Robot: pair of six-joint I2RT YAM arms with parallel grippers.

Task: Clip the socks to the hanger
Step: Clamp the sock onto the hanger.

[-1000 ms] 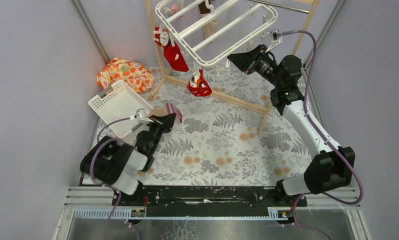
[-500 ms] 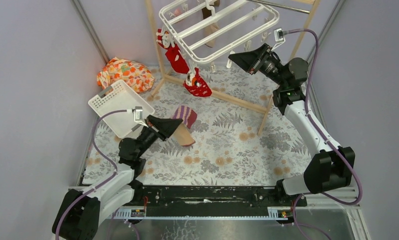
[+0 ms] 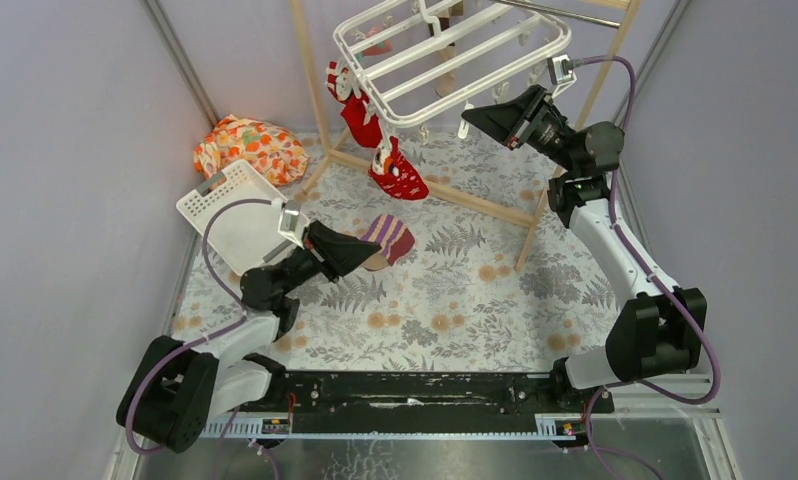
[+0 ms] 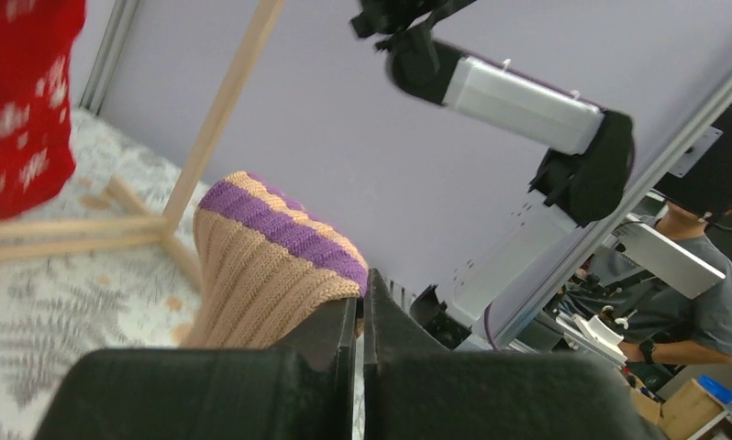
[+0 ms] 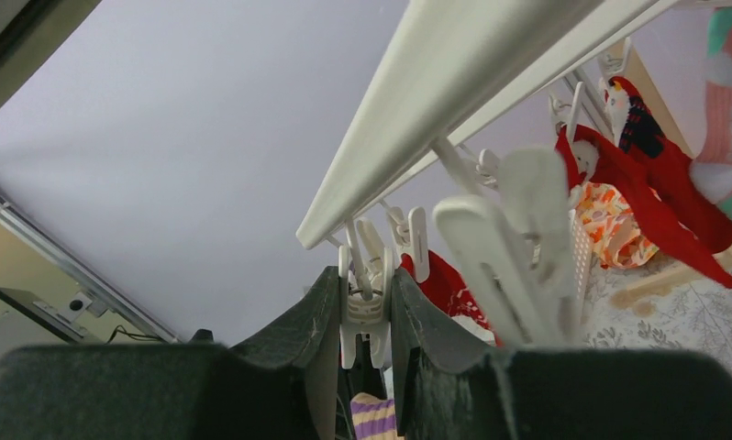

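In the top view, the left gripper (image 3: 373,250) sits left of centre, its jaws pressed together on the striped sock (image 3: 391,238), which is lifted off the leaf-patterned cloth (image 3: 445,300). The left wrist view shows the same pinch: the fingers (image 4: 339,321) meet on the tan ribbed edge of the sock (image 4: 271,247), purple bands across its top, with part of a red sock (image 4: 18,110) at the upper left of the frame.

At the upper right of the top view, the right gripper (image 3: 467,122) reaches under the near edge of the white hanger (image 3: 455,50). Its wrist camera shows the jaws set narrow around a small white clip (image 5: 366,307) dangling from a hanger bar (image 5: 454,101).

Two red socks (image 3: 360,115) (image 3: 400,175) hang clipped along the hanger's left side, upper centre of the frame. The hanger hangs on the wooden rack (image 3: 475,203). A white basket (image 3: 230,200) and an orange floral bundle (image 3: 250,148) lie at the left
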